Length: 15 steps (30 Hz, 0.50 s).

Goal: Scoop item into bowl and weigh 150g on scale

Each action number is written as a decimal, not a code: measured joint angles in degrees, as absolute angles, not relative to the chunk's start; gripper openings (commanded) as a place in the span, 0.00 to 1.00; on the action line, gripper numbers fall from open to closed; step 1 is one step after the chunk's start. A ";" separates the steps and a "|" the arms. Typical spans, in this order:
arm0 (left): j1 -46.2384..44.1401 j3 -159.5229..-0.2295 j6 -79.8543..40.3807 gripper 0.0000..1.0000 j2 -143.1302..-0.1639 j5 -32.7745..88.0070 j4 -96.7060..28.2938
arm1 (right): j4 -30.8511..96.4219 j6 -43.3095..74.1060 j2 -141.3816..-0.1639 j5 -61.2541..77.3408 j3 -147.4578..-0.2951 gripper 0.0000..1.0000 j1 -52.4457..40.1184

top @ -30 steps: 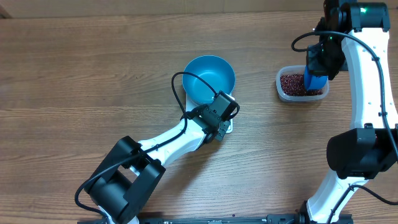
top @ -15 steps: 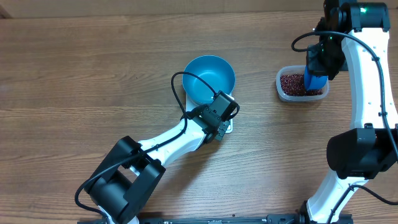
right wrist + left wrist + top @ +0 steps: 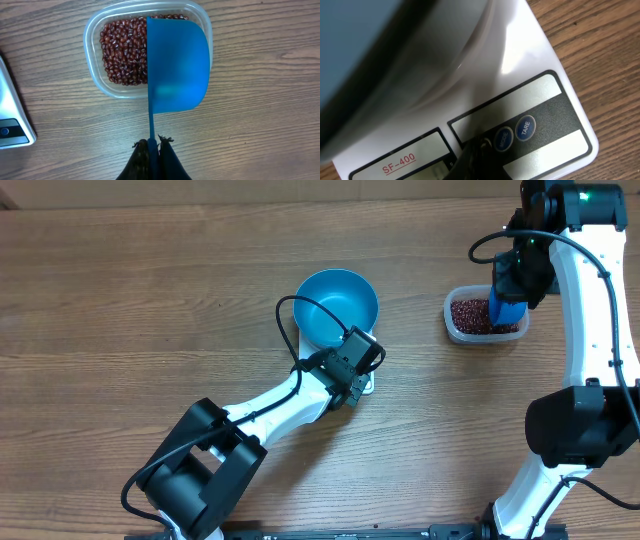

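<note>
Jaws of left gripper [image 3: 476, 150] pressed together, tip beside scale [image 3: 540, 65] btns; right gripper [image 3: 153, 146] pinched on blue scoop [image 3: 177, 65] handle. "SF-400" printed in red on scale; TARE btn [image 3: 525, 128] legible. Beans [image 3: 122, 50] contained in clear tub [image 3: 92, 30], scoop over it. Blue bowl [image 3: 337, 305] seated on scale. Wood-grain table [image 3: 120, 300].

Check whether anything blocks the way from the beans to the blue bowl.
Nothing visible does. Only bare table lies between the tub of beans and the bowl. The left gripper sits at the bowl's near side, over the scale, off that line.
</note>
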State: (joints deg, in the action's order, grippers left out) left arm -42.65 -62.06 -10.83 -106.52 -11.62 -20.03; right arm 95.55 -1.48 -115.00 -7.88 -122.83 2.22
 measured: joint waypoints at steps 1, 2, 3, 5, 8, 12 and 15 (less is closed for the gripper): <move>-42.65 -62.19 -10.83 0.04 -106.56 -11.62 -20.21 | 95.55 -1.48 -115.00 -7.88 -122.83 0.04 2.22; -42.65 -62.37 -10.83 0.04 -106.65 -11.64 -20.45 | 95.55 -1.48 -115.00 -7.88 -122.83 0.04 2.22; -42.68 -62.52 -10.79 0.04 -106.69 -11.64 -20.64 | 95.55 -1.48 -115.00 -7.88 -122.83 0.04 2.22; -42.68 -63.46 -10.76 0.04 -106.94 -11.64 -22.22 | 95.53 -1.52 -115.00 -7.88 -122.83 0.04 2.22; -42.74 -64.71 -10.74 0.04 -107.02 -11.64 -24.34 | 95.53 -1.50 -115.00 -7.88 -122.83 0.04 2.22; -42.78 -66.41 -10.74 0.04 -106.50 -11.38 -26.61 | 95.50 -1.48 -115.00 -7.88 -122.83 0.04 2.22; -42.78 -66.83 -10.76 0.04 -103.96 -9.91 -27.44 | 95.55 -1.52 -115.00 -7.90 -122.83 0.04 2.22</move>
State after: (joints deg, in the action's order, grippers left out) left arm -42.78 -66.83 -10.76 -103.96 -9.91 -27.44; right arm 95.55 -1.52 -115.00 -7.90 -122.83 2.22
